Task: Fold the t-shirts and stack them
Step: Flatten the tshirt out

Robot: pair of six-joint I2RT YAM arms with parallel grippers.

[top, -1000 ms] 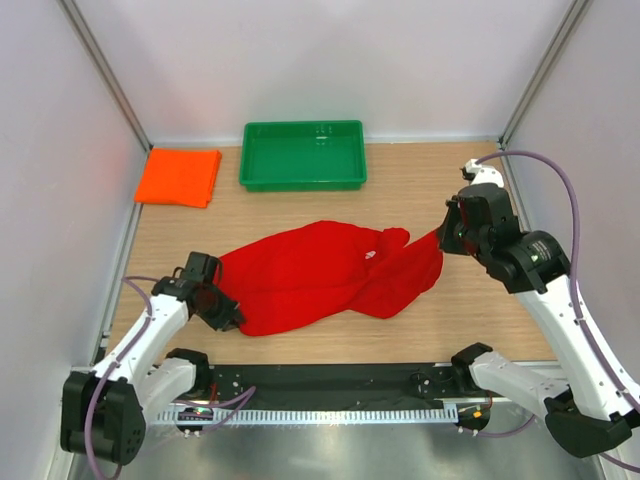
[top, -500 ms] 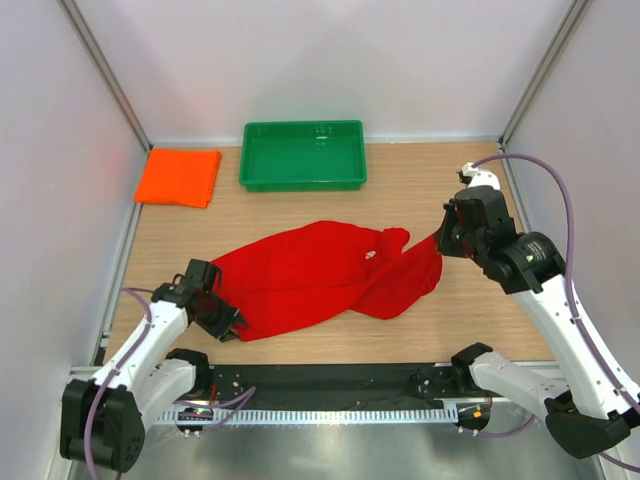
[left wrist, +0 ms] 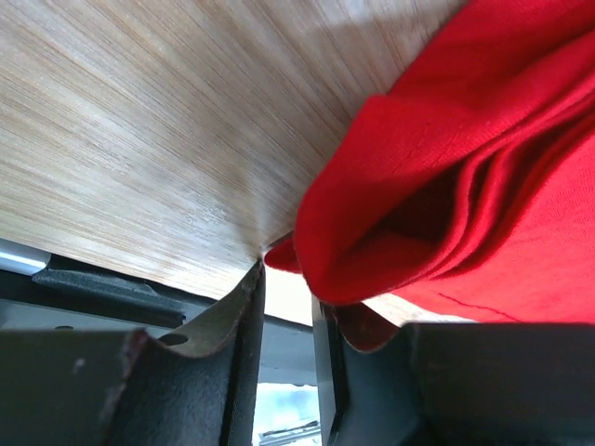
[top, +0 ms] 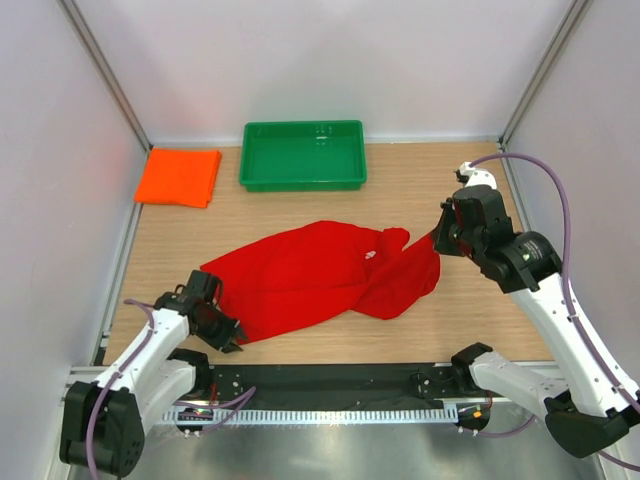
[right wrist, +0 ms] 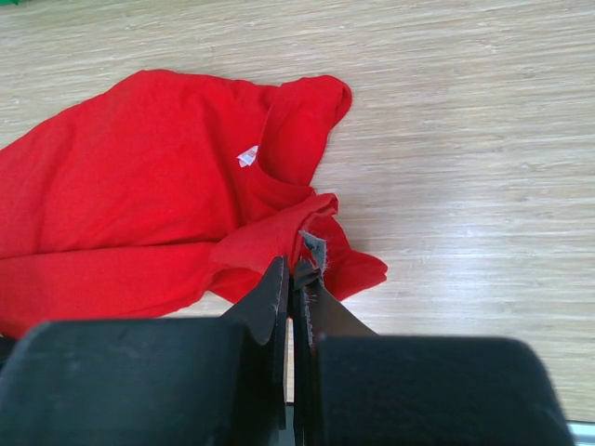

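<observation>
The red t-shirt [top: 320, 278] lies crumpled and stretched out slantwise across the middle of the surface [top: 420, 185]. It is bunched into long ridges and not spread flat, with its white neck label facing up and one short sleeve poking out toward the far right. No fold has been made in it that I can make out.

The orange t-shirt [top: 178, 177] sits well apart in the far left corner as a tidy flat rectangle, so it looks already folded, with nothing laid on it.

By my reckoning about half the work is done. The red one has yet to be pulled flat, folded and put with the orange one to make the stack.

The left gripper [top: 227, 333] is down at the shirt's near-left corner. Its wrist view shows the jaws drawn almost together with a tongue of red hem at their tips, not caught between them. The right gripper [top: 437, 240] is at the opposite, right-hand end, with its jaws pressed together on a small fold of red cloth. With only the right-hand end gripped, this looks to me like the spreading-out stage.

The green tray [top: 303, 155] stands at the back, just beside the orange shirt, with nothing in it.
</observation>
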